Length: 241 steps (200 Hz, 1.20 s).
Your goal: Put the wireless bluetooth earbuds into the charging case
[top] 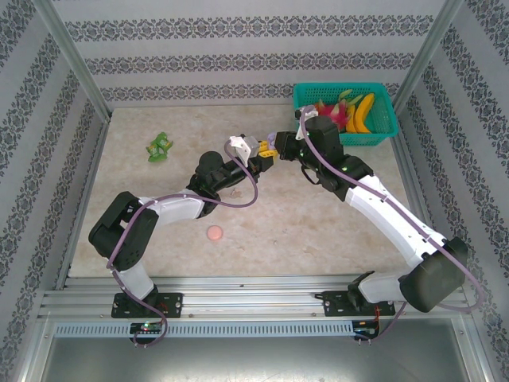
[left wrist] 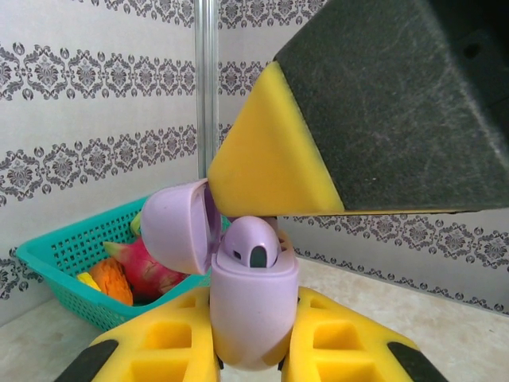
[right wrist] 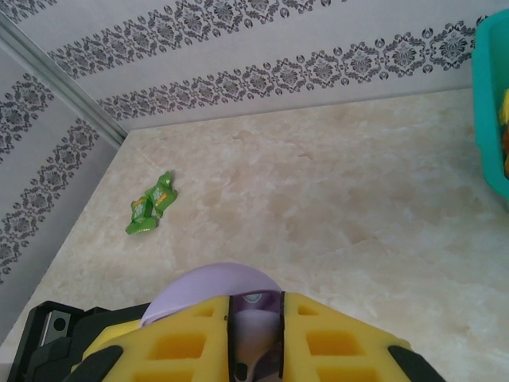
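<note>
Between left gripper (left wrist: pixel 253 330) fingers: lilac charging case (left wrist: pixel 254 314), upright, lid (left wrist: pixel 179 227) hinged open to one side, mouth facing the right gripper.
Left gripper state: clamped tight on the case body, both yellow fingers touching its sides.
Earbud: lilac earbud (left wrist: pixel 250 248) sits in the case mouth, head poking out, stem down in the well. Long axis runs roughly along the case's upright axis. Not fully sunk, by my read.
Right gripper (right wrist: pixel 254 306) state: jaws drawn to a narrow slot with the earbud in it. Looks pinched, but pad contact is hard to confirm.
Key relation: earbud lies straight off the right gripper's tip and touches it, with the case well directly beyond. Push line is along the stem.
Nearer arm: right is on the earbud and does the seating. Left only holds the case.
Arm pose: both arms reach to mid-worktop (top: pixel 318 223) and the grippers meet tip to tip. The left arm is stretched low, the right arm elbow-bent with its wrist pitched toward the case.
Next move (judgement): short press along the stem, then let go. The bud could tilt, or the lid could get knocked.
Off to the side: pink round thing (top: pixel 215 233) on the near side of the left gripper, well apart. Teal basket (left wrist: pixel 71 263) beyond the case.
</note>
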Motion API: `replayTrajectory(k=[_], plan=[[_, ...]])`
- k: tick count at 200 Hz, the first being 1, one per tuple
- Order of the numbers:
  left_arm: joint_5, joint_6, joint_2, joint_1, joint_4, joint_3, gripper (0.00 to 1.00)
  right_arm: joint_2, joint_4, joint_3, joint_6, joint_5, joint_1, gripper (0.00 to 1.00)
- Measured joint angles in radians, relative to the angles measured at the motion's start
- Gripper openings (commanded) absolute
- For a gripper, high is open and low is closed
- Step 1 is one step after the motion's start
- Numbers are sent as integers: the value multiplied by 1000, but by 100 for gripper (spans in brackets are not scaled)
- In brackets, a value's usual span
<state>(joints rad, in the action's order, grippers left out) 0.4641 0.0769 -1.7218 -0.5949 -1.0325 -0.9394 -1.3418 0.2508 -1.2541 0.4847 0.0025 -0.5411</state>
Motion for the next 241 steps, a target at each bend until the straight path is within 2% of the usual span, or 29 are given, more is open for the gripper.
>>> replayTrajectory(k=[68, 99, 153, 191, 241], plan=[[0, 0, 0, 1, 0, 0, 0, 0, 8, -8, -2, -10, 3, 49], [0, 0, 0, 1, 0, 0, 0, 5, 17, -34, 17, -48, 41, 53], [12, 0, 0, 1, 0, 0, 0, 20, 79, -133, 67, -150, 185, 53], [66, 5, 0, 1, 10, 0, 0, -170, 181, -334, 42, -306, 237, 50], [120, 29, 0, 1, 39, 0, 0, -388, 294, -389, 1, -426, 232, 41]])
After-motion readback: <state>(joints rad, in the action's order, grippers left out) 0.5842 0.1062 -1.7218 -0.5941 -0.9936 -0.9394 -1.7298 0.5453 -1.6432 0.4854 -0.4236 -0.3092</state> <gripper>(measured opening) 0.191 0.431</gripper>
